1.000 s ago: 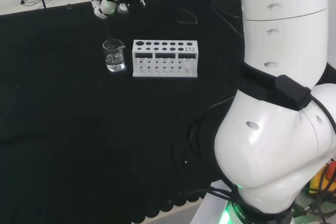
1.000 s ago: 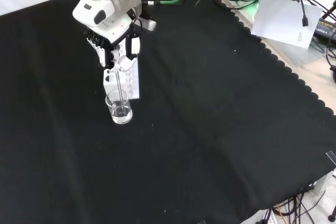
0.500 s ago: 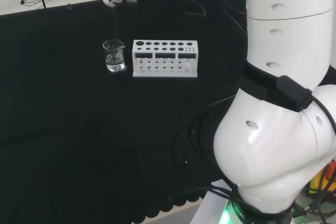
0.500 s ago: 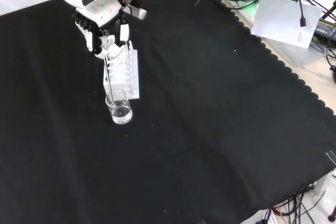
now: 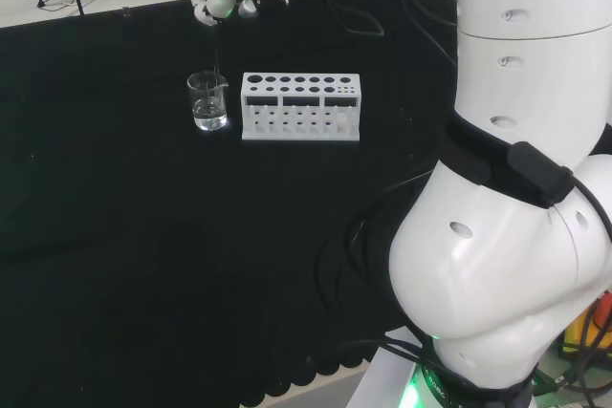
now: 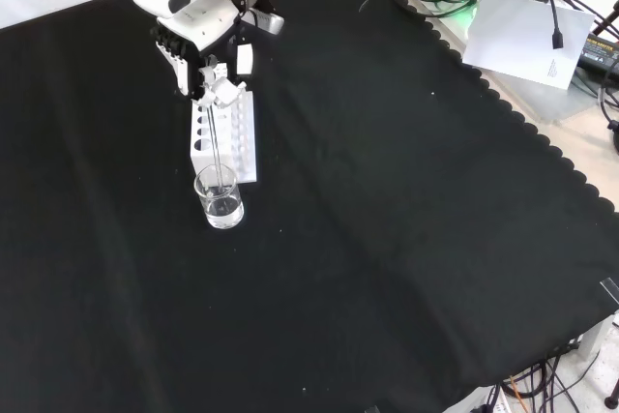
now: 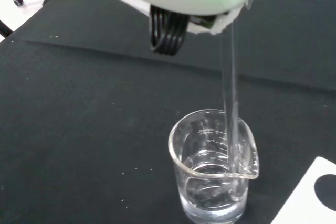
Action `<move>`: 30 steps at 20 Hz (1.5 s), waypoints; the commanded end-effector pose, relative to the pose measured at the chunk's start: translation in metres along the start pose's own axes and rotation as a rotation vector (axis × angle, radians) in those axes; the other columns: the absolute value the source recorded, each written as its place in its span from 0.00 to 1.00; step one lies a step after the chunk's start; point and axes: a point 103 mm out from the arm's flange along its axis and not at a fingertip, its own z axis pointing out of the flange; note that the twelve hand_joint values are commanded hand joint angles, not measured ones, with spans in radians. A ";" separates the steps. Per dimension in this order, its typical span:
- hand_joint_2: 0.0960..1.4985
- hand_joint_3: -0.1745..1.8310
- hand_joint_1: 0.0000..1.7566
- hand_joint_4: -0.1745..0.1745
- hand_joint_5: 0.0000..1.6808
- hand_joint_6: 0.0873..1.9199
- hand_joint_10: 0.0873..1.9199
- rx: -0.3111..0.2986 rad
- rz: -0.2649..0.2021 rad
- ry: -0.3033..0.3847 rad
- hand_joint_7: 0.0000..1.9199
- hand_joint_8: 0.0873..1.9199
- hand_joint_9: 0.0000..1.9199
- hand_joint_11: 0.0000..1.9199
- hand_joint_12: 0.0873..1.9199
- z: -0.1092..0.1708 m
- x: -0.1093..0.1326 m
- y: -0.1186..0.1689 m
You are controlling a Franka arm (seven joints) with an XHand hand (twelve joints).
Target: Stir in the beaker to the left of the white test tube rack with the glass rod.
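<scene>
Slightly higher now, robot hand (image 6: 208,73) apparently dips one rod (image 7: 231,103) into one beaker (image 7: 214,167).

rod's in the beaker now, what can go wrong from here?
1. In the wrist view the glass rod runs close to the beaker wall near the spout; a wide stir could knock or tip the beaker.
2. The beaker stands right beside the white rack; a sideways shove could push it against the rack.
3. The hand holds the rod only at its top, so the tip may swing.
</scene>
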 end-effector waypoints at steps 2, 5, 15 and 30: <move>0.35 0.51 0.70 0.00 0.72 0.41 0.44 0.010 -0.053 0.005 0.79 0.57 0.94 0.92 0.36 0.002 0.036 0.019; 0.35 0.51 0.70 0.00 0.72 0.41 0.44 0.015 -0.055 0.008 0.79 0.57 0.94 0.92 0.36 0.001 0.039 0.024; 0.35 0.50 0.70 0.00 0.72 0.42 0.44 -0.021 0.008 0.017 0.79 0.57 0.94 0.92 0.36 -0.007 -0.006 0.023; 0.35 0.50 0.70 0.00 0.72 0.42 0.44 0.010 -0.060 -0.029 0.79 0.57 0.94 0.92 0.36 -0.001 0.040 0.009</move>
